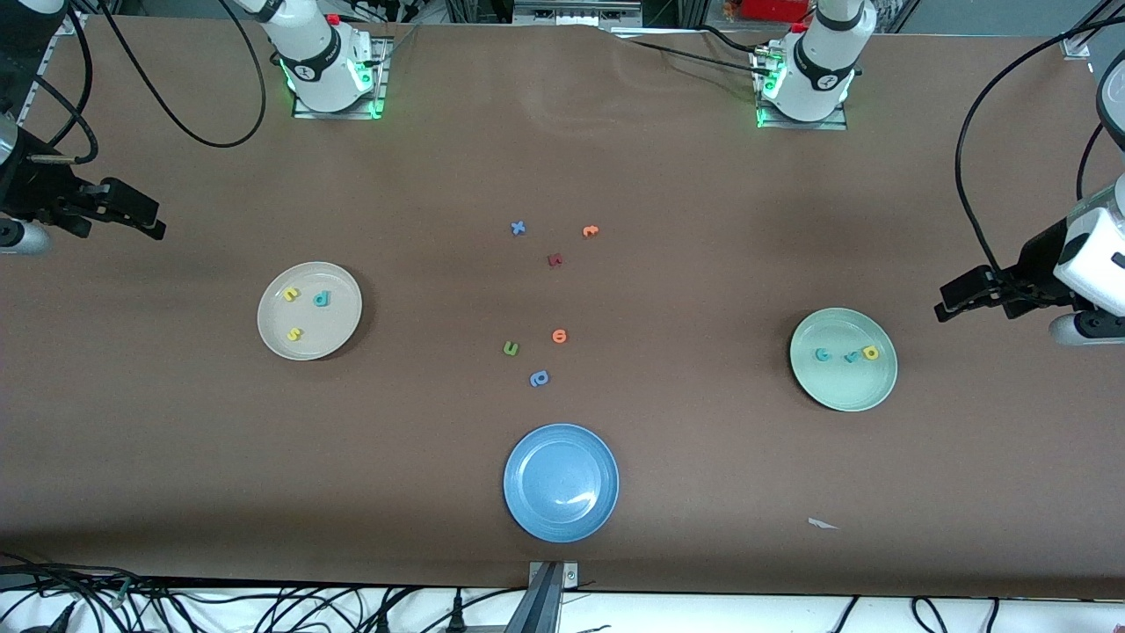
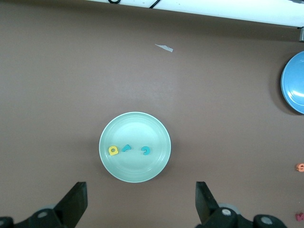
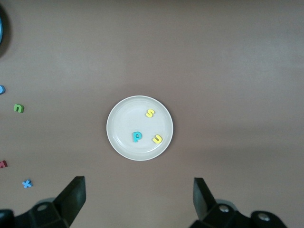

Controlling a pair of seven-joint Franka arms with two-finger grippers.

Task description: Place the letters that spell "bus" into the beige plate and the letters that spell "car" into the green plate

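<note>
Resting in the round cream-beige plate (image 1: 309, 310), frame left: teal foam d (image 1: 322, 299), yellow u (image 1: 291, 294), yellow s (image 1: 294, 334) | pale mint-green plate (image 1: 843, 359), frame right: teal c (image 1: 823, 355), thin teal r (image 1: 850, 357), yellow a (image 1: 871, 352) | left tool (image 2: 141, 202) raised, fingers apart, nothing held | right tool (image 3: 138, 199) raised, fingers apart, nothing held.

- Lighting even, overhead, moderately bright; brown tabletop (image 1: 562, 158) matte, slightly paler band near the bases.
- Soft short shadows beside each plate; darker strip along the tabletop's near edge.
- Small white glare on the blue plate (image 1: 561, 483).
- Green glow at both bases.
- Wrist views: fingers (image 2: 76, 202) dark, slightly soft.
</note>
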